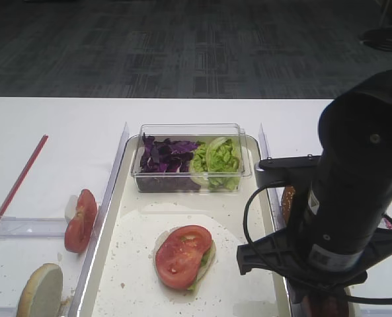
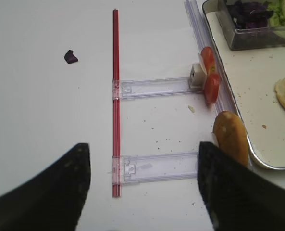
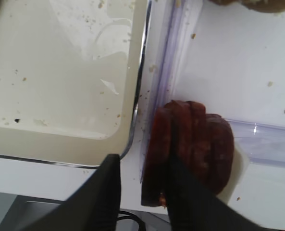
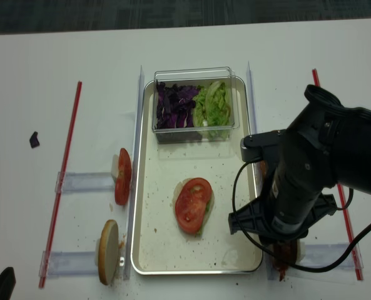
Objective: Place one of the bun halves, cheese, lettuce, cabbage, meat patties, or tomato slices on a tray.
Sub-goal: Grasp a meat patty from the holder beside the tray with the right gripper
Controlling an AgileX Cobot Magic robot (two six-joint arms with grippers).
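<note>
Low in the right wrist view, the right tool (image 3: 142, 192) straddles the nearest of the upright meat patties (image 3: 192, 149), fingers narrowly parted, beside the tray (image 3: 132, 103); the left tool (image 2: 142, 185) gapes wide, empty.

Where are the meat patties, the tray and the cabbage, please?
meat patties (image 3: 200, 149), right wrist view, flat face of the upright stack.
tray (image 4: 198, 272), realsense high view, near rim.
cabbage (image 1: 164, 156), exterior high view, purple shreds inside the clear tub.
</note>
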